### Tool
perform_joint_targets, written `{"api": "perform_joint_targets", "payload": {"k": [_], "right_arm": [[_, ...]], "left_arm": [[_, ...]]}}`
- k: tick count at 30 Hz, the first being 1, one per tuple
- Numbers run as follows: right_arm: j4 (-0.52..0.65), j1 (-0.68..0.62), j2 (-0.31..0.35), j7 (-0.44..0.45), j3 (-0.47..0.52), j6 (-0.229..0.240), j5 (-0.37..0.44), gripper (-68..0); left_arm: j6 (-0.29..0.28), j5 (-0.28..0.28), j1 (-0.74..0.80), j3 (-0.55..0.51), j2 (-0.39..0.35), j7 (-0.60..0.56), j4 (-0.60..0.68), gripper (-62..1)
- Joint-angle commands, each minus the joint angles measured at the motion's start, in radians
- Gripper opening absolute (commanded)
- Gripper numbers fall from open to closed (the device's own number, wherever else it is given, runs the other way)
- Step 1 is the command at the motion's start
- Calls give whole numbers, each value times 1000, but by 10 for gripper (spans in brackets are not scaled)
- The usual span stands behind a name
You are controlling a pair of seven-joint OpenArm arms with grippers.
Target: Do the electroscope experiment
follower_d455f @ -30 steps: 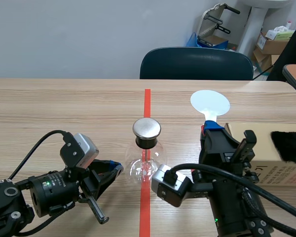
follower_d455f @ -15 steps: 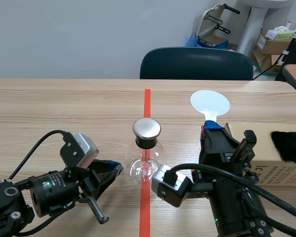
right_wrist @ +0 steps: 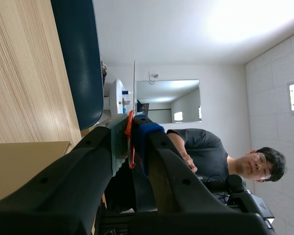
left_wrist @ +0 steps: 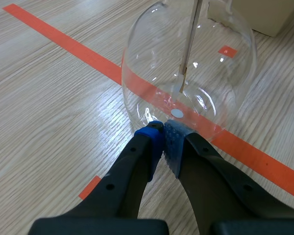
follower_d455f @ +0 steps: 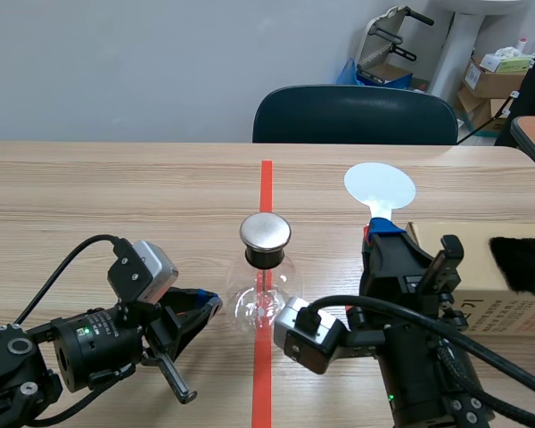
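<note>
Your left arm [follower_d455f: 62, 357] lies low along the table. Its left gripper [left_wrist: 164, 142] points mostly right, and the blue pads [left_wrist: 149, 139] are pressed together on nothing. Your right arm [follower_d455f: 428, 374] reaches forward, about level. Its right gripper [follower_d455f: 385, 234] points level and away, with the fingers clamped on the paddle [follower_d455f: 380, 187] stem.

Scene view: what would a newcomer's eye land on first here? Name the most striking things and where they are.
The glass electroscope flask, capped by a shiny metal disc, stands on the red tape line mid-table. The right end effector holds a white round paddle level to its right. The left end effector, shut, points at the flask's base.
</note>
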Motion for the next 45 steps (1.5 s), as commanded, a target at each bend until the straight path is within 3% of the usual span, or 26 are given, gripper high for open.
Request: {"api": "perform_joint_targets", "payload": {"k": [1,29,38,45], "right_arm": [[18,11,8,-7,4,-11,-1,-658],[18,11,8,-9,4,-10,-1,-658],[18,11,8,-33,4,39,-1,-658],[18,11,8,50,5,39,-1,-658]], "left_arm": [[2,-6,-2,-5,0,-13,18,-575],[2,-6,-2,-5,0,-13,18,-575],[2,-6,-2,-5,0,-13,18,-575],[2,-6,-2,-5,0,-13,18,-575]]}}
